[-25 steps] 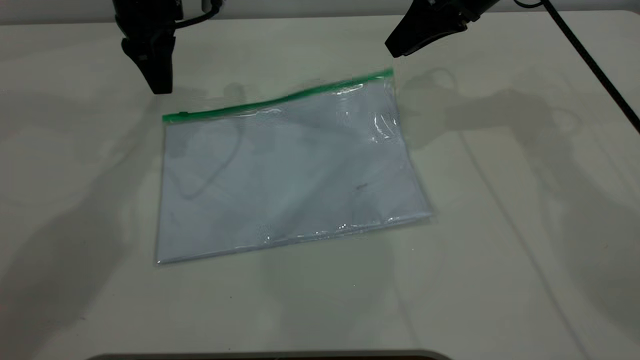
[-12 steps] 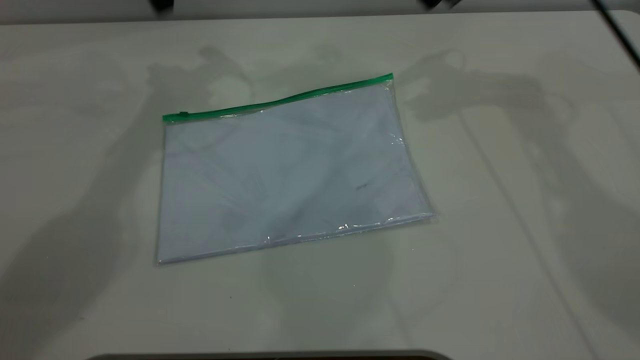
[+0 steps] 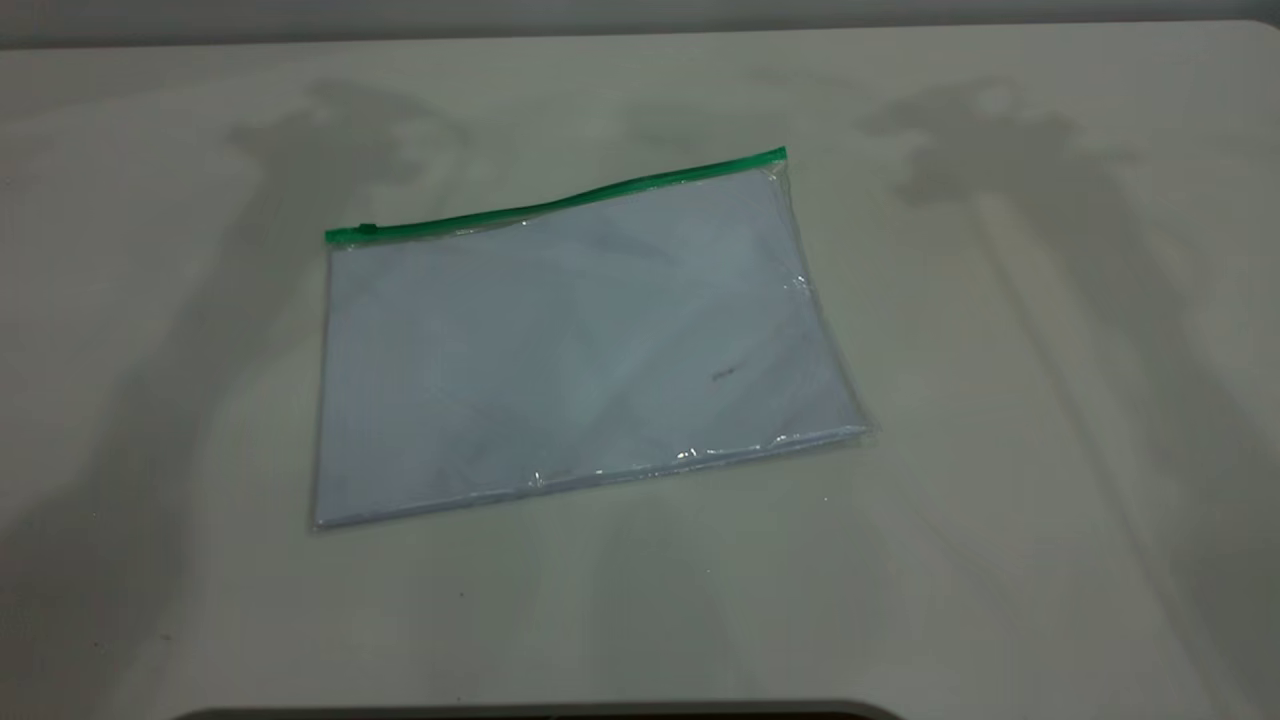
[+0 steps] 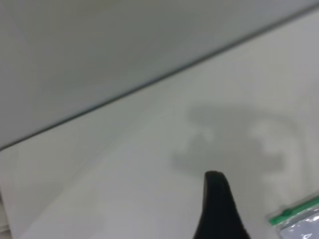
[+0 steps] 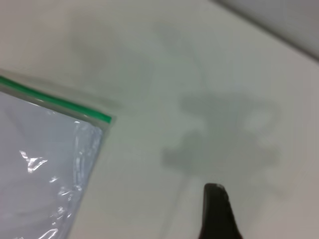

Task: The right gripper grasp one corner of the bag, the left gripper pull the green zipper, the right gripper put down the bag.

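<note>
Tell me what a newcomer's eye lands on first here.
First, the bag: a clear pouch with white paper inside, lying flat and skewed mid-table. Next, its green zipper along the far edge, slider at the left end. Neither hand touches it; in each wrist view one black fingertip shows above bare table beside a zipper corner.

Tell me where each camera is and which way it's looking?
Exterior view: up high facing the table, looking down at the whole bag; no robot parts show.
Left wrist view: on the left arm, looking down past one black finger at the bag's green zipper end.
Right wrist view: on the right arm, looking down past one black finger at the bag's other corner.
Shared: all three show the bag, green zipper and table.
</note>
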Robot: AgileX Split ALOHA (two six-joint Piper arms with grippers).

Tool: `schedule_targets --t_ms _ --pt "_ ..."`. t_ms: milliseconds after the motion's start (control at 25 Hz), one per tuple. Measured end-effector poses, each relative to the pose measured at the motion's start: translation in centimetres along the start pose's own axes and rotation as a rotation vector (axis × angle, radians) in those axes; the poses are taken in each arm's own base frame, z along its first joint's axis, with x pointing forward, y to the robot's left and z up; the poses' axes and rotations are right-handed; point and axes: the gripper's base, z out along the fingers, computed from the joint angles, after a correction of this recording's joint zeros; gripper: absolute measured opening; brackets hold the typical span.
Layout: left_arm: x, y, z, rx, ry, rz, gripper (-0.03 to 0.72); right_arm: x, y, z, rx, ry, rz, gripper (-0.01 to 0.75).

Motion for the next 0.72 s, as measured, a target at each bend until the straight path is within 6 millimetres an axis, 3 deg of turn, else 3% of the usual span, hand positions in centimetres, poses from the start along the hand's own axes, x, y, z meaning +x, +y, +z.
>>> schedule_targets --t_ms 160,320,440,720 --pt "0.6 1.1 -6.4 -0.011 -0.063 -0.061 0.563 0.5 1.6 -8.3 0.029 -0.098 -0.010 0.535" --pt "3.0 1.7 -11.8 -0.014 -0.078 -0.080 0.563 2.5 3.8 -15.7 0.029 -0.194 -0.015 0.535" --pt "5.3 1.8 -15.1 -0.014 -0.076 -0.080 0.563 4.5 5.4 -19.8 0.013 -0.248 -0.010 0.535" --pt "11.4 1.8 -21.7 -0.022 -0.111 -0.087 0.563 10.6 9.4 -26.0 -0.057 -0.337 0.005 0.535"
